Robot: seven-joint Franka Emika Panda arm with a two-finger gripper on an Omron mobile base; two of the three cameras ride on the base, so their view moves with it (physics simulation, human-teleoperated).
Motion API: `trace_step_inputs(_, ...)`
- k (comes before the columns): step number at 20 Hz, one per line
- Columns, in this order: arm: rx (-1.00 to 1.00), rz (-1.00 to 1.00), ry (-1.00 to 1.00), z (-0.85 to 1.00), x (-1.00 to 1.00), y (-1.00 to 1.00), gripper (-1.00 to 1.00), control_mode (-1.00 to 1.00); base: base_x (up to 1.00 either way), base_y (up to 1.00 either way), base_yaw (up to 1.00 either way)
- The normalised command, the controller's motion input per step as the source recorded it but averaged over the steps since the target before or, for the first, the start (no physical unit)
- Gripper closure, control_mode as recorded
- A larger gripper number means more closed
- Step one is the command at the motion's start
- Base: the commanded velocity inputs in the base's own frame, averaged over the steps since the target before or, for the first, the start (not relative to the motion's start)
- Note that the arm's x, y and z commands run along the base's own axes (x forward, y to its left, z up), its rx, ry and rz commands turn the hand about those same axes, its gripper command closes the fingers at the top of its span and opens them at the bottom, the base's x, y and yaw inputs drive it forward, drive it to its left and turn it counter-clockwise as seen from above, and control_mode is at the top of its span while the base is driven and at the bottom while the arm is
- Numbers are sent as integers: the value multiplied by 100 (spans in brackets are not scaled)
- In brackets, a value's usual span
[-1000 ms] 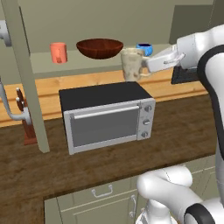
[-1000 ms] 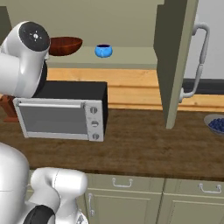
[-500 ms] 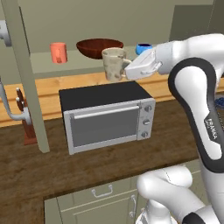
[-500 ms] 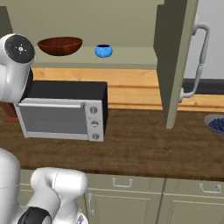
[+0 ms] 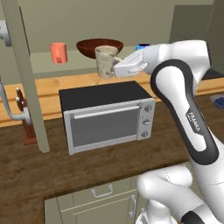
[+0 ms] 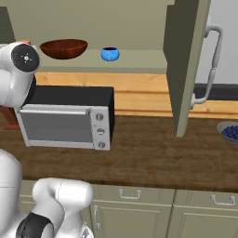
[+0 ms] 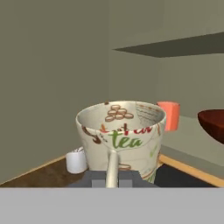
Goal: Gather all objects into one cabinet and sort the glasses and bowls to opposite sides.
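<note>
The claw [image 5: 117,69] is clamping the speckled mug [image 5: 105,61] by its handle, carrying it above the microwave [image 5: 107,114]; swinging leftward risks clipping the red-brown bowl [image 5: 99,46] on the shelf [image 5: 74,61].

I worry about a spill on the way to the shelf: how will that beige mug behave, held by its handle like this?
The mug looks rigid and glazed, so probably slippery and breakable if dropped. The gripper is shut on its thin handle, off to one side, so it may swing or twist. Its wide, open mouth suggests it is fairly light and empty.
</note>
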Motion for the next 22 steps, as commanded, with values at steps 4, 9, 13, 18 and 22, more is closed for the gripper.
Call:
trace_step_inputs(4, 13, -9, 0, 0, 77, 0, 100, -100, 0, 0, 0)
trace_step_inputs(9, 8, -10, 4, 0, 80, 0, 100, -100, 0, 0, 0)
trace_step_inputs(13, 1, -2, 8, 0, 30, 0, 100, -100, 0, 0, 0)
trace_step_inputs(18, 1, 0, 0, 0, 61, 14, 100, -100, 0, 0, 0)
trace_step_inputs(22, 0, 1, 1, -9, 32, 58, 100, -100, 0, 0, 0)
